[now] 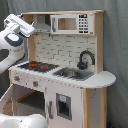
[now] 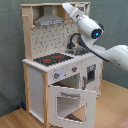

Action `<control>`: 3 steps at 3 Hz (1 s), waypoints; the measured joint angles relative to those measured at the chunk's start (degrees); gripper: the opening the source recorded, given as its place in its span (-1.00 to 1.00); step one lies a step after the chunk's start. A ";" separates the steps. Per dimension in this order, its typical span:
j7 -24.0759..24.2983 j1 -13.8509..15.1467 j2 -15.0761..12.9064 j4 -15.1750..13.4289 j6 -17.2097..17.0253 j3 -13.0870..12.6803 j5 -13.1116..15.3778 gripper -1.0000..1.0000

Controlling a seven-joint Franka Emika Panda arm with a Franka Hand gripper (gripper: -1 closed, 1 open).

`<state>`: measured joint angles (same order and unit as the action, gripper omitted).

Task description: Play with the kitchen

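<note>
The kitchen [image 1: 65,50] is a tall white and light-wood toy with a grey range hood [image 1: 41,25], a microwave [image 1: 70,23], a black faucet [image 1: 85,57], a sink [image 1: 72,74] and a red-ringed hob [image 1: 37,65]. In the second exterior view the kitchen [image 2: 35,75] shows its windowed oven door [image 2: 70,102] swung open sideways. My gripper [image 1: 31,29] is high at the first exterior view's left, beside the hood. In the second exterior view the gripper [image 2: 65,6] sits near the kitchen's top edge, above the faucet. It holds nothing that I can see.
A grey curtain [image 1: 117,45] hangs behind the kitchen. The floor [image 2: 15,117] is light wood. My white arm [image 2: 112,52] reaches in from the second exterior view's right, over the faucet [image 2: 75,40]. A white rounded robot part [image 1: 20,121] fills the first exterior view's lower left.
</note>
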<state>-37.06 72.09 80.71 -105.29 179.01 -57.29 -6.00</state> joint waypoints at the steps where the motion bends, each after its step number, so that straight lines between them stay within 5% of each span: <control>1: 4.40 0.22 1.74 1.27 -4.90 1.02 0.00 1.00; 3: 12.47 0.47 3.38 4.55 -14.54 2.02 0.06 1.00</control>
<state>-24.59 72.56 84.10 -100.74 164.47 -55.27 -5.94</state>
